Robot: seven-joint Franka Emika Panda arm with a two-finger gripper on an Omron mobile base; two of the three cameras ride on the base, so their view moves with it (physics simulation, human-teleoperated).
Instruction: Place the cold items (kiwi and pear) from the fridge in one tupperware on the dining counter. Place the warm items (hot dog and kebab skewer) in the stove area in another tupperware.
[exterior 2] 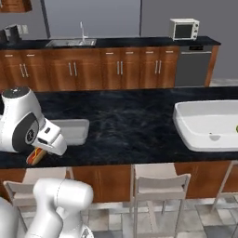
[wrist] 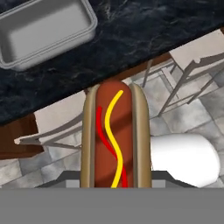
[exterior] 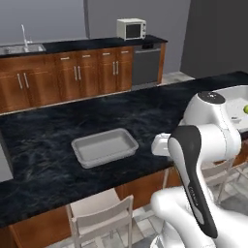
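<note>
Claw: your gripper (exterior 2: 38, 155) grasps the brown hot dog with yellow and red stripes (wrist: 115, 135) | Position: before the counter edge, near the empty grey rectangular tupperware (exterior: 104, 147) | Left: put it inside; kebab unseen.

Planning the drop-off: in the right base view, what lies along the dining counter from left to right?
hot dog in the pincer → grey tupperware → white tupperware
</note>
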